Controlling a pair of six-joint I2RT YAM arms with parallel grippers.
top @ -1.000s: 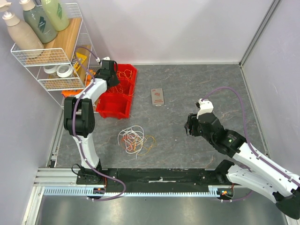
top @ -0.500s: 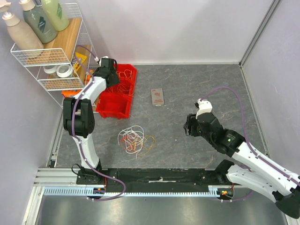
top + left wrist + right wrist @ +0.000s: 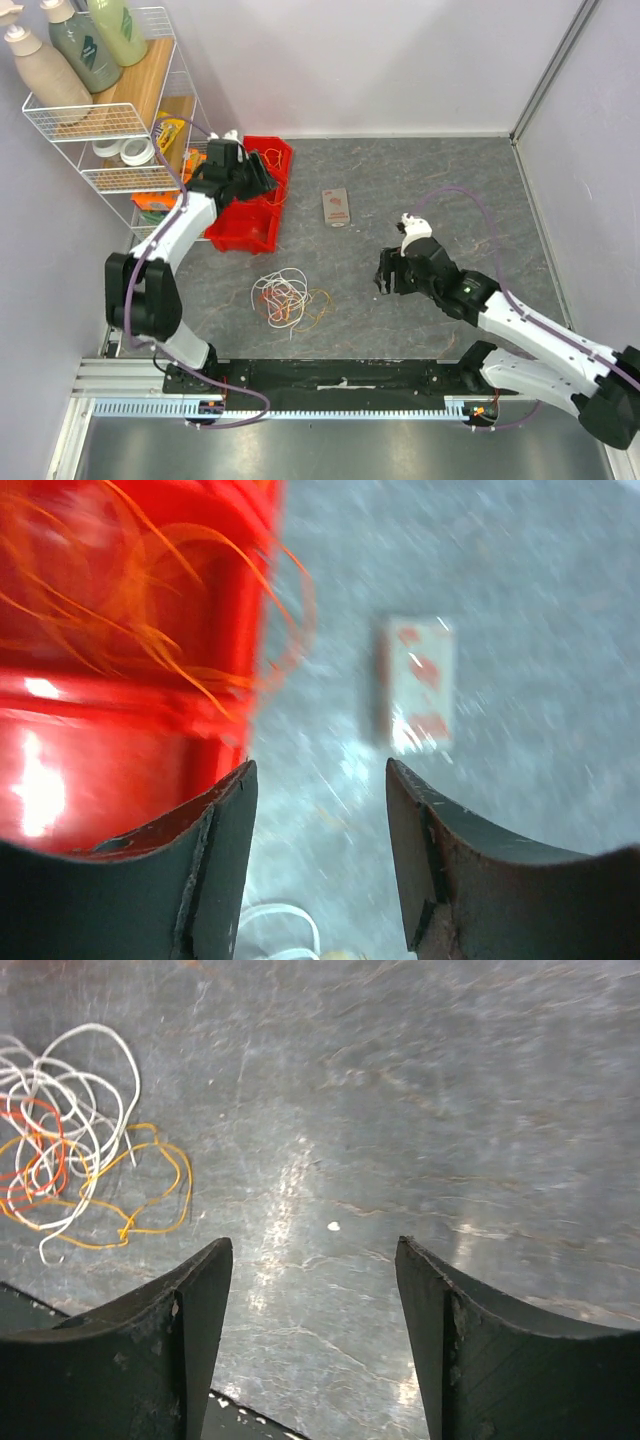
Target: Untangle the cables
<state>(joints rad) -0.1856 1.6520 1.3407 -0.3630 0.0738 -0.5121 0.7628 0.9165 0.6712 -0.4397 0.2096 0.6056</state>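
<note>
Two changes stood out against the frame a second before. The left arm had swung its elbow down and outward, and the left gripper (image 3: 258,176) had shifted from the back of the red bin (image 3: 240,228) to its right-hand rim. The right gripper (image 3: 386,274) had slid leftward across the table (image 3: 460,180), closer to the loose cables (image 3: 287,300), which had not moved.

In the left wrist view the left gripper's fingers (image 3: 215,880) stood apart with nothing between them (bare grey table showed through the gap), and it hung above the bin's rim. Thin orange strands (image 3: 130,620) lay inside the bin, some arching over its edge. The small packet (image 3: 420,685) lay flat beyond on the table, well apart from the bin.

The right gripper was also spread wide and held nothing; its wrist camera saw only grey surface between the jaws, with the cables up at the left of that view, clear of the fingers (image 3: 190,1330).

That bundle, white loops with orange and a few red strands mixed in, sat near the front of the table, close to the black rail (image 3: 340,375) along the near edge. Open surface ran from it rightward to the right gripper and back to the packet. The bin sat at the left side beside the wire rack (image 3: 110,120), leaving the middle and right of the table as free room.
</note>
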